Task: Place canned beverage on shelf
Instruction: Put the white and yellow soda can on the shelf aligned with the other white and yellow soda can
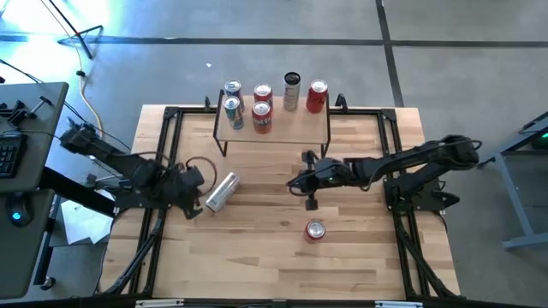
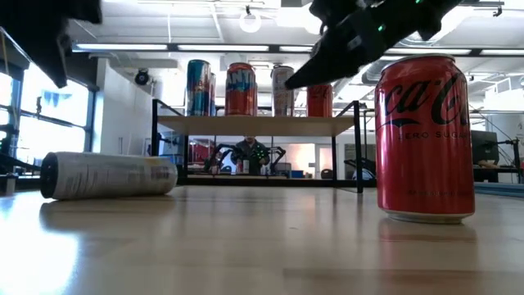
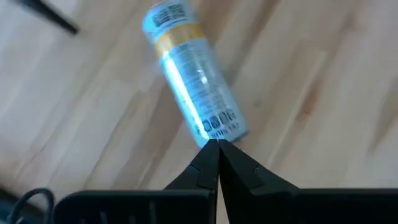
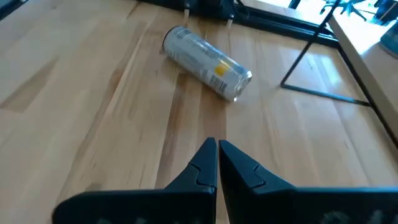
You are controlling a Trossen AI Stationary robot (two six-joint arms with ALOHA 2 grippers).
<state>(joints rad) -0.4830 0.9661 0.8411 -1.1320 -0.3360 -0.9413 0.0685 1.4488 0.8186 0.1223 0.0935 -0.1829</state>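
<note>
Silver can [image 1: 222, 191] lies on side on counter [image 1: 257, 257], barcode on label, just beside left tool [image 3: 217, 146], fingers pressed together, holding nothing. Right tool [image 4: 217, 149] also closed, empty. Red can [image 2: 425, 135] upright, "Coca-Cola Zero Sugar". Shelf [image 1: 300, 130] carries six cans.

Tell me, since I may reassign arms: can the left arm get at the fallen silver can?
Probably yes. The silver can lies just past the left hand, bare table between, but the hand is shut and must open first.
</note>
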